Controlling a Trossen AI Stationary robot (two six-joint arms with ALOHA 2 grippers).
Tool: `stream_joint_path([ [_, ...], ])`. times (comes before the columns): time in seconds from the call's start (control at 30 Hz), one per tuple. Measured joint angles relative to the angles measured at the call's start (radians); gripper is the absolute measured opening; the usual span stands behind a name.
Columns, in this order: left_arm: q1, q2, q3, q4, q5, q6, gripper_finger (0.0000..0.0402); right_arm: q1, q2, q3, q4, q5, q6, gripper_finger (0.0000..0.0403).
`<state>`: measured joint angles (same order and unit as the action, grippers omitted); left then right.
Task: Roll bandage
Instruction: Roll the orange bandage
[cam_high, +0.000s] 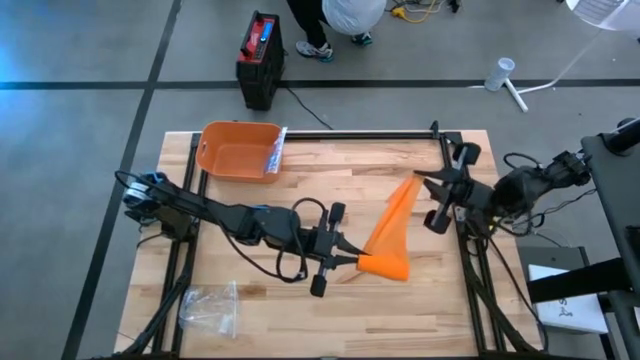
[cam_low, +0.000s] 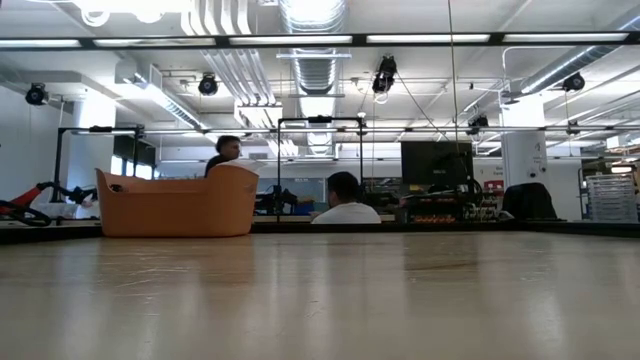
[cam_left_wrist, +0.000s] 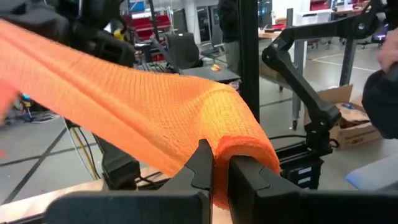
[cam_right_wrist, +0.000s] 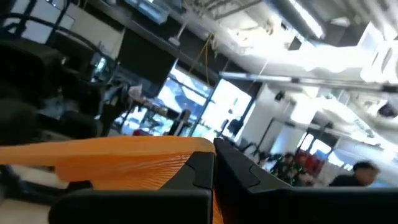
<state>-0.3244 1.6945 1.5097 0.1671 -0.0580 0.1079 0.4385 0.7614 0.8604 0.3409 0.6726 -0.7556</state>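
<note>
An orange bandage (cam_high: 392, 228) stretches between my two grippers over the table's middle right. Its wide rolled end (cam_high: 385, 265) is at my left gripper (cam_high: 352, 262), which is shut on it. From there it narrows toward the far right, where my right gripper (cam_high: 420, 181) is shut on its gathered free end. In the left wrist view the roll (cam_left_wrist: 242, 149) sits right behind the fingers and the band runs away from them. The low view shows neither the bandage nor the grippers. My left gripper pinches the bandage's rolled end (cam_left_wrist: 219, 149) between its two fingers. The fingers lie level and come from the table's left. The band leaves the roll drawn out toward the other gripper. My right gripper pinches the bandage's narrow, gathered free end (cam_right_wrist: 186, 155) between its two fingers, coming from the table's right. The cloth fans out wider away from the fingers.
An orange basket (cam_high: 238, 152) stands at the far left of the table with a small packet (cam_high: 276, 150) on its rim. A clear plastic bag (cam_high: 210, 308) lies near the front left corner. A black case (cam_high: 260, 60) and a person are beyond the far edge.
</note>
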Motion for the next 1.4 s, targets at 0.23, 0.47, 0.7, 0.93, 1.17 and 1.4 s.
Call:
stream_joint_path([
  [0.23, 0.002, 0.023, 0.001, 0.006, 0.039, 0.013, 0.001, -0.029, 0.007, -0.002, 0.047, 0.021, -0.094, 0.0],
  [0.47, -0.005, 0.008, -0.002, 0.023, 0.076, 0.038, 0.001, -0.073, 0.015, -0.007, -0.234, 0.097, 0.099, 0.0],
  [0.7, -0.005, -0.098, -0.003, 0.024, -0.043, 0.066, 0.001, -0.067, 0.041, -0.037, -0.602, 0.08, 0.522, 0.0],
  [0.93, 0.047, -0.155, -0.003, 0.039, -0.21, 0.059, 0.001, -0.038, 0.098, -0.094, -0.551, 0.019, 0.68, 0.0],
  [1.17, 0.092, -0.131, -0.002, 0.002, -0.179, -0.007, 0.001, -0.039, 0.145, -0.095, -0.408, 0.017, 0.602, 0.0007],
  [1.4, 0.09, -0.134, -0.002, 0.0, -0.18, 0.011, 0.001, -0.034, 0.115, -0.066, -0.404, 0.012, 0.572, 0.0091],
])
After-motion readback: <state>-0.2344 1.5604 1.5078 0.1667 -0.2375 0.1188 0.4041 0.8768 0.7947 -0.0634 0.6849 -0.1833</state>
